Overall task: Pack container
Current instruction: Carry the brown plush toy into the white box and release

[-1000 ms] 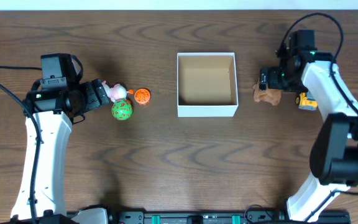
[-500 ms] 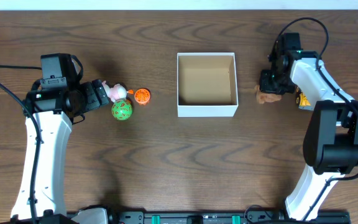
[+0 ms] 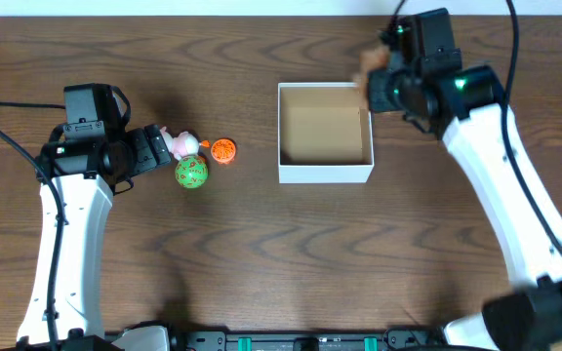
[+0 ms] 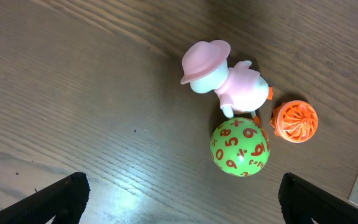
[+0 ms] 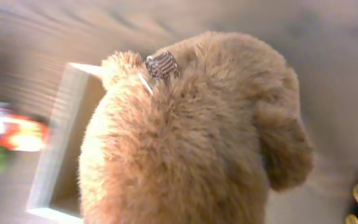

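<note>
two claws | right claw (image 3: pixel 375 82) holding brown plush (image 5: pixel 191 143) at upper-right corner of container (image 3: pixel 325 174) | left claw (image 4: pixel 182 198) wide

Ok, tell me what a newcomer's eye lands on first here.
A furry brown toy fills the right wrist view, held in the right gripper at the far right corner of the white container. Left of the container sit a pink hatted figure, a green numbered ball and an orange ball, close together.
</note>
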Available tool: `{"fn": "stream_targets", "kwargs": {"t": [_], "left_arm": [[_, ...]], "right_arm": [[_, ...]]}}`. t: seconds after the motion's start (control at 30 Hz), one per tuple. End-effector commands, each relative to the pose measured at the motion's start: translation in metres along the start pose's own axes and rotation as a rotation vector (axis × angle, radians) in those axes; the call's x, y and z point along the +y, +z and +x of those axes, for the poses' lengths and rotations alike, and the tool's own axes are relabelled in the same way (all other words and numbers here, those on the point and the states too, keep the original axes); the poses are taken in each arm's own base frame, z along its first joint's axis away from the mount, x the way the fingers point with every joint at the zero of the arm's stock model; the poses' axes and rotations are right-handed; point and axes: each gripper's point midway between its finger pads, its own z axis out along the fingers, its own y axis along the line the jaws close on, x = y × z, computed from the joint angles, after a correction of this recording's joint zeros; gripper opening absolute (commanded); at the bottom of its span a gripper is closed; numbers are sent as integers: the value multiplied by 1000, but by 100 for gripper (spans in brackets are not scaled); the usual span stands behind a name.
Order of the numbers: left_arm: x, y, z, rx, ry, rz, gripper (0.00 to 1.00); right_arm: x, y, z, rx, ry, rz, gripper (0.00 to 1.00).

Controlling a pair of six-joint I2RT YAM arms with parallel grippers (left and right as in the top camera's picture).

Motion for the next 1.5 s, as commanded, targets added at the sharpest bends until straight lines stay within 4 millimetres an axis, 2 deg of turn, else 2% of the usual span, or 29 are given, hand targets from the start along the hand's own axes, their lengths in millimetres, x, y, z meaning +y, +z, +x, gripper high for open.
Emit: {"fn": "stream_targets", "kwargs": {"t": [0.0,0.13,0.3,0.43,0.6,0.67,0.7,0.77,1.13,1.4,1.47], "left_arm": [[1,-2,-5,-8,3,-2,98],[1,-2,-5,-8,3,-2,98],[1,-2,-5,-8,2,-2,98],[1,-2,-5,-8,3,-2,98],[1,-2,-5,-8,2,-2,98],[1,-2,-5,-8,2,-2,98],[1,-2,-5,-8,3,-2,98],[1,-2,-5,-8,3,-2,98],[1,-2,-5,-8,3,-2,98],[1,-2,-5,-8,3,-2,98],[1,-2,-5,-8,2,-2,98]], "right_arm": [[29,3,5,4,18,-41,1],[52,29,18,49,67,-44,1],[71,88,42,128,120,-36,1],[82,126,60,172,129,-35,1],[88,156,76,202,125,-29,3],[88,162,79,208,127,-25,9],[88,165,79,207,125,-26,18],[88,168,80,205,90,-30,29],[88,174,83,208,85,-28,41],[89,175,80,198,78,-34,96],[89,174,79,196,63,-36,99]]}}
